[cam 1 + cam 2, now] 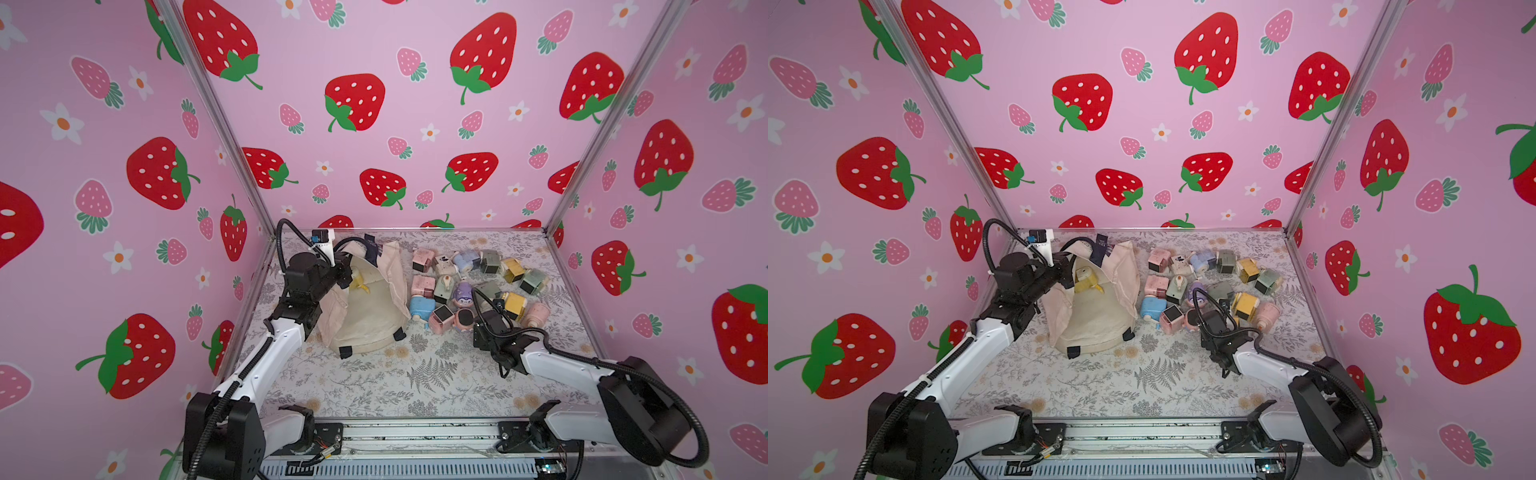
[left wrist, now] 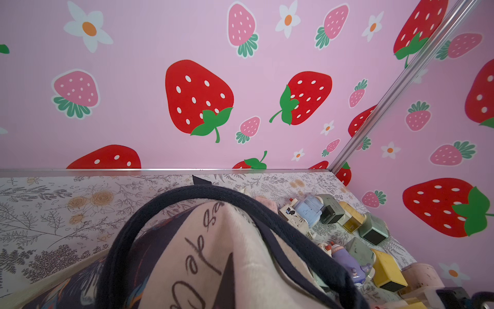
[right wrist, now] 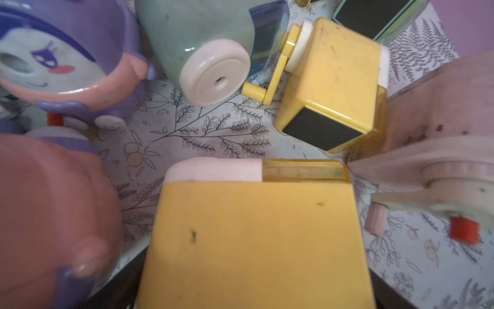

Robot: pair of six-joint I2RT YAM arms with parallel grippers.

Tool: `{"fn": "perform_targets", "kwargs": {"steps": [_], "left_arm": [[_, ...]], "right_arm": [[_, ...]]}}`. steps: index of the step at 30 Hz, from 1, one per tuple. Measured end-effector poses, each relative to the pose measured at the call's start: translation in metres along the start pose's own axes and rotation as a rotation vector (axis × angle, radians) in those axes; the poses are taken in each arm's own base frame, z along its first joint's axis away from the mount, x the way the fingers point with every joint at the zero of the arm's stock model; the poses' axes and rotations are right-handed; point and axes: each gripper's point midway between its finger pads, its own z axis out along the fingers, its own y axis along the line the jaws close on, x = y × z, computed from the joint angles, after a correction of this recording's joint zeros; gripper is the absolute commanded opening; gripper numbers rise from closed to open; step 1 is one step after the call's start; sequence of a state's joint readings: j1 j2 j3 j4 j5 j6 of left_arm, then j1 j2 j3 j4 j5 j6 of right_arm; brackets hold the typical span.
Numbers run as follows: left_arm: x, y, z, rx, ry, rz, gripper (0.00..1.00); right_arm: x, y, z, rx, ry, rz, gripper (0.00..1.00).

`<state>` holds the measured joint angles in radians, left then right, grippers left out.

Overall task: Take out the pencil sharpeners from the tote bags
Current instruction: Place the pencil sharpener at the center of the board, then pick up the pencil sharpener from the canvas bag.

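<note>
Pencil sharpeners [image 1: 423, 286] crowd the desk [image 1: 415, 374] around my released right end effector [image 1: 496, 309], with a yellow one [image 3: 254, 235] directly beneath. Farther off, another sharpener [image 1: 359, 280] sits inside the tote bag [image 1: 374, 320], whose rim my left end effector [image 1: 341, 272] clenches (light, slick plastic, I'd judge; grip flat sides, not cranks).

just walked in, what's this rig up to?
The left hand is shut on the tote bag at its rim, holding the mouth open; a yellow crank sharpener lies inside. The right hand, jaws wide, hangs over a boxy yellow sharpener in the pile of sharpeners on the table beside the bag.
</note>
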<state>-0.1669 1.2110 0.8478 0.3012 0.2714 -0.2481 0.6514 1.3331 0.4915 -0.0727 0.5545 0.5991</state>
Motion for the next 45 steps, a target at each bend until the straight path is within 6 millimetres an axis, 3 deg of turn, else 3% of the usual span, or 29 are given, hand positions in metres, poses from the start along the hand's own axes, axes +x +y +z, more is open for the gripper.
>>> {"fn": "perform_targets", "kwargs": {"steps": [10, 13, 16, 19, 22, 26, 30, 35, 38, 45], "left_arm": [[0.0, 0.0, 0.0, 0.001, 0.0, 0.0, 0.0], [0.0, 0.0, 0.0, 0.001, 0.001, 0.0, 0.0], [0.0, 0.0, 0.0, 0.001, 0.001, 0.0, 0.0], [0.0, 0.0, 0.0, 0.001, 0.001, 0.0, 0.0], [0.0, 0.0, 0.0, 0.001, 0.001, 0.0, 0.0], [0.0, 0.0, 0.0, 0.001, 0.001, 0.0, 0.0], [0.0, 0.0, 0.0, 0.0, 0.0, 0.0, 0.0], [0.0, 0.0, 0.0, 0.0, 0.0, 0.0, 0.0], [0.0, 0.0, 0.0, -0.001, 0.0, 0.0, 0.0], [0.0, 0.0, 0.0, -0.001, 0.0, 0.0, 0.0]], "right_arm": [[-0.012, 0.006, -0.001, -0.015, 0.01, -0.002, 0.99], [-0.026, 0.005, -0.021, -0.047, -0.039, 0.009, 0.99], [-0.055, 0.018, -0.061, -0.158, -0.164, 0.023, 1.0], [-0.076, 0.061, -0.109, -0.336, -0.282, -0.047, 1.0], [-0.084, 0.122, -0.149, -0.504, -0.337, -0.174, 1.0], [-0.067, 0.217, -0.175, -0.667, -0.338, -0.385, 1.0], [-0.037, 0.299, -0.169, -0.762, -0.289, -0.547, 0.95], [-0.02, 0.363, -0.145, -0.798, -0.251, -0.625, 0.93], [-0.02, 0.381, -0.125, -0.807, -0.224, -0.619, 0.93], [-0.042, 0.391, -0.066, -0.812, -0.171, -0.533, 0.96]]}}
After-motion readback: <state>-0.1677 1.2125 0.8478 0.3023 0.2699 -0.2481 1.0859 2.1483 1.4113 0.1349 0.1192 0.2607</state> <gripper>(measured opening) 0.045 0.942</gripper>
